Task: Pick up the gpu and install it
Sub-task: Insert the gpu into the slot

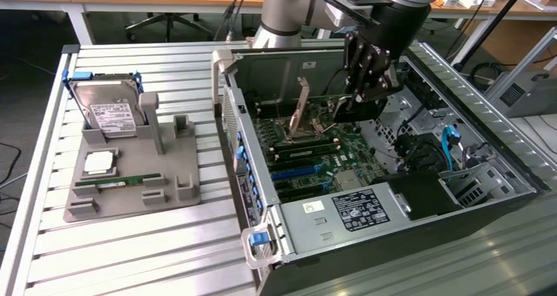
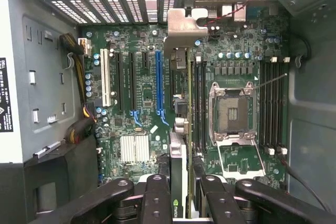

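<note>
The gpu (image 1: 359,111) is a dark flat card held edge-down inside the open computer case (image 1: 513,178), over the green motherboard (image 1: 344,146). My gripper (image 1: 367,95) is shut on its upper edge. From the wrist, the gpu (image 2: 178,153) appears edge-on between my two black fingers (image 2: 157,195), and its silver bracket (image 2: 184,27) reaches toward the case's rear slot openings. My gripper (image 2: 181,190) holds the card on the processor side of the blue expansion slot (image 2: 159,85). Whether the card touches the board I cannot tell.
A grey fixture tray (image 1: 130,178) at the exterior view's left holds a silver hard drive (image 1: 109,110), a green memory stick (image 1: 117,180) and a small chip (image 1: 98,162). Inside the case are an open processor socket (image 2: 231,114), memory slots (image 2: 273,103), the power supply (image 1: 348,211) and cable bundles (image 2: 79,124).
</note>
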`<action>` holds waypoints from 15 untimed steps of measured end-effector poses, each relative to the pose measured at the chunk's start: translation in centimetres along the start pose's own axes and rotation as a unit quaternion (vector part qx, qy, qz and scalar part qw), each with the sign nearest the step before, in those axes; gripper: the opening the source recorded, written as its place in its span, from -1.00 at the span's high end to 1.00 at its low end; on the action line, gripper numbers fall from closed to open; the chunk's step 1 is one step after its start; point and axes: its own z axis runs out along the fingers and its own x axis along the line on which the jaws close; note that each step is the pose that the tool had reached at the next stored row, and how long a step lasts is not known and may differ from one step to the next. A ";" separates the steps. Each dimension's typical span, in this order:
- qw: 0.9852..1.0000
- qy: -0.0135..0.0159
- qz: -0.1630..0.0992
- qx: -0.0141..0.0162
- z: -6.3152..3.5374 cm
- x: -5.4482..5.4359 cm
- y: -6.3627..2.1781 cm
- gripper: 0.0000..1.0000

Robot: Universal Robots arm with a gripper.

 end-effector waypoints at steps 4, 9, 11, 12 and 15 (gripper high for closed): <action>1.000 0.000 0.000 0.000 0.08 0.1 0.03 0.46; 1.000 0.000 0.000 0.000 0.18 0.1 0.05 0.46; 1.000 0.000 0.000 0.000 0.21 0.2 0.05 0.46; 1.000 0.000 0.000 0.000 0.23 0.2 0.05 0.46; 1.000 0.000 0.000 0.000 0.28 0.2 0.05 0.46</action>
